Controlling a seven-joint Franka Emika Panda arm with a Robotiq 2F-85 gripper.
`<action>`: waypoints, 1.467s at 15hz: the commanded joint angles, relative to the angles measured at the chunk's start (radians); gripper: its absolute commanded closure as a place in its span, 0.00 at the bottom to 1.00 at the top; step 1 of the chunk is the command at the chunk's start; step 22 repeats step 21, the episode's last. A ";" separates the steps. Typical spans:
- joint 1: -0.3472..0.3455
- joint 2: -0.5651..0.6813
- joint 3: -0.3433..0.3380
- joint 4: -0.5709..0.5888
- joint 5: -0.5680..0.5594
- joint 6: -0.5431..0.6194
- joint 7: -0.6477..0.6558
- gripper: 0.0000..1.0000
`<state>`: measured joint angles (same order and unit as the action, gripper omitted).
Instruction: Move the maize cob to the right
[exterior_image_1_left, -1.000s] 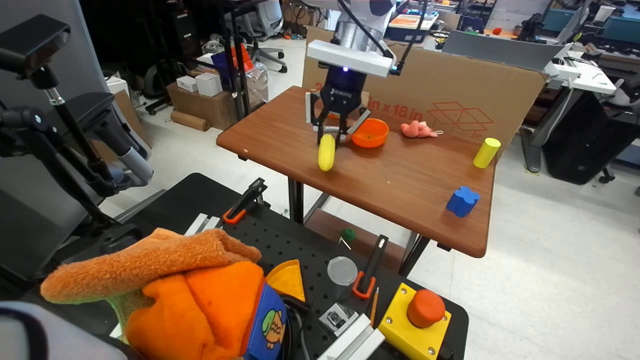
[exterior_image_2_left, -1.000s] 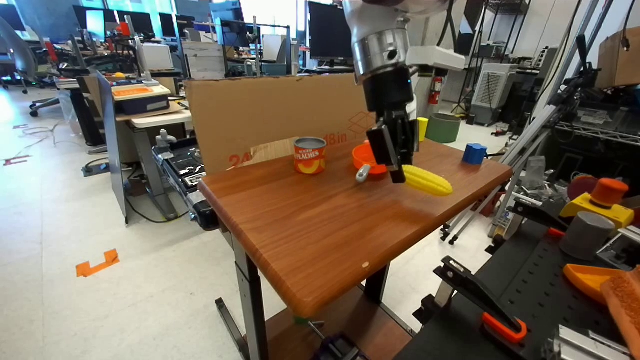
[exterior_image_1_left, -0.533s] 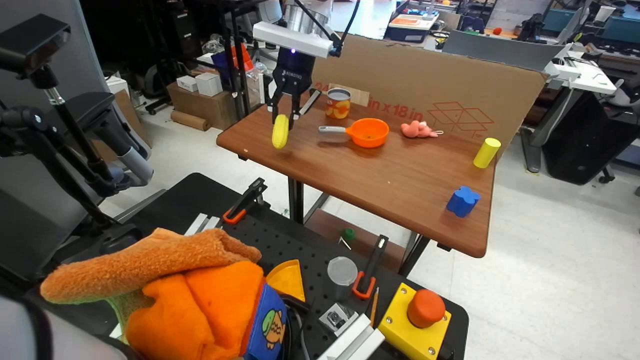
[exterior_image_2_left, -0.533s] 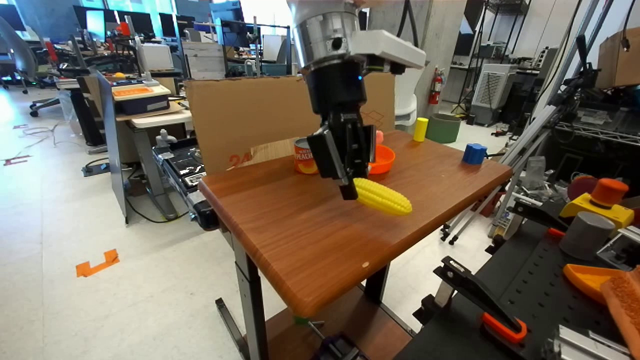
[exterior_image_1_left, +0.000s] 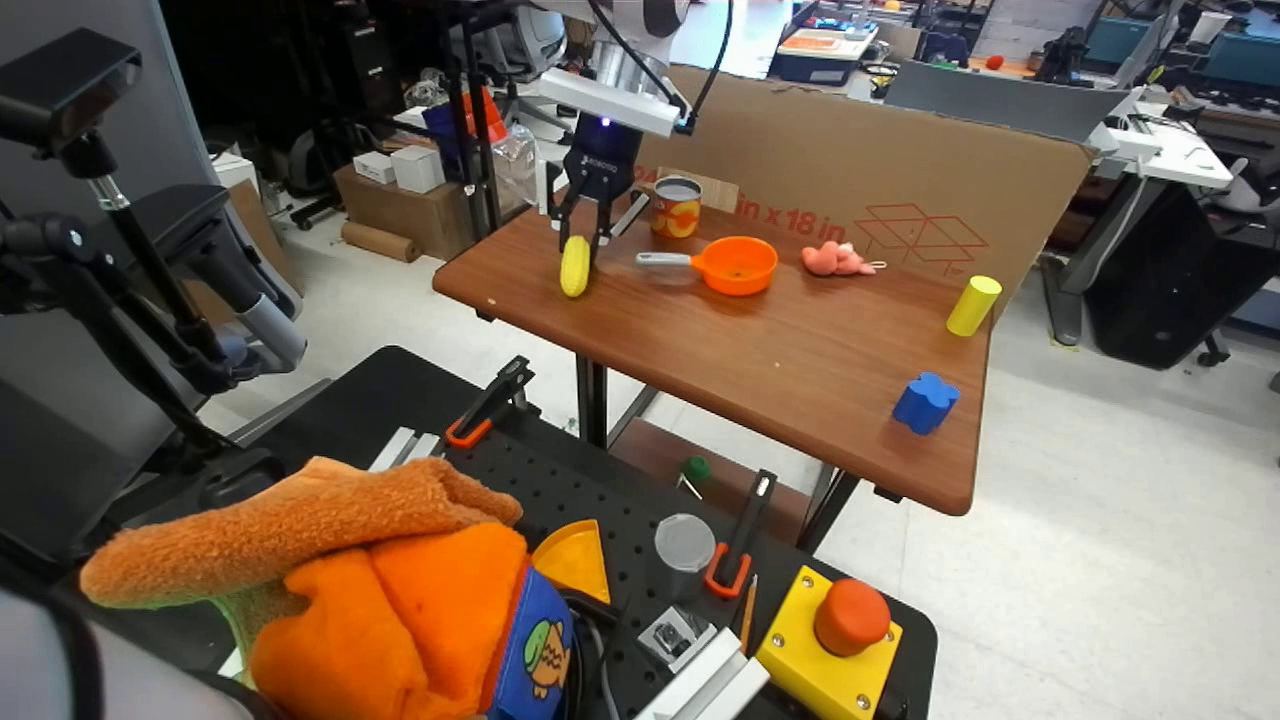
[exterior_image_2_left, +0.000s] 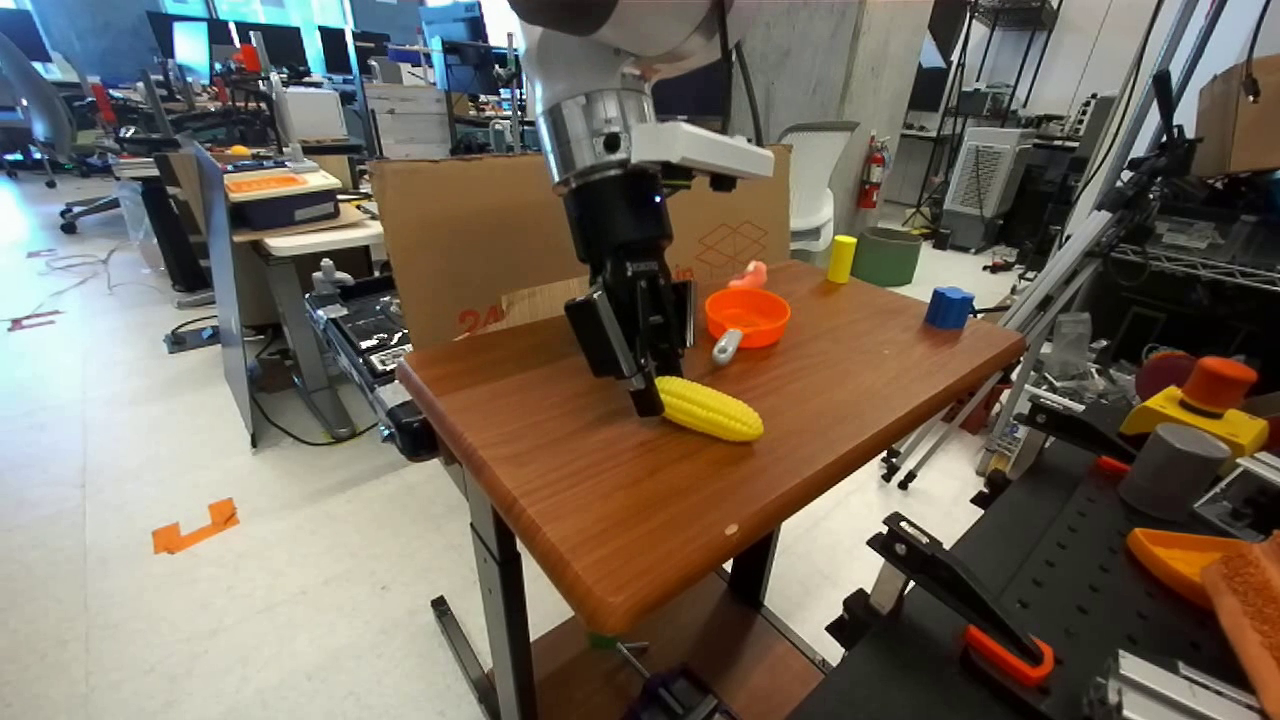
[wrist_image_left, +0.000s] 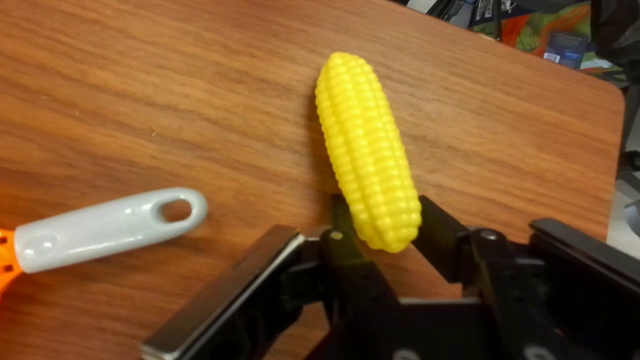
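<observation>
Yellow maize cob (exterior_image_1_left: 575, 266), clasped near one end in the hand (exterior_image_1_left: 580, 246)
In an exterior view it is near the orange pan (exterior_image_1_left: 740, 286), apart from its handle (exterior_image_1_left: 664, 259). In an exterior view it slants low at the worktop (exterior_image_2_left: 560, 470); whether they touch, I cannot tell. In the wrist view the fingers (wrist_image_left: 442, 242) pinch the near end. Likely light, stiff plastic, its kernel rows giving some bite; a mid-length hold should balance better.

Orange pan (wrist_image_left: 9, 255) cropped in wrist view, arm (exterior_image_2_left: 600, 130) cropped atop both exterior views
</observation>
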<state>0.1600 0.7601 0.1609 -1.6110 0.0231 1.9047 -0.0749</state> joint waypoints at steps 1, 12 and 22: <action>0.026 0.084 -0.016 0.125 -0.030 -0.081 -0.006 0.89; 0.069 0.038 -0.010 0.136 -0.080 -0.117 0.023 0.00; 0.065 0.006 -0.008 0.140 -0.058 -0.101 0.034 0.00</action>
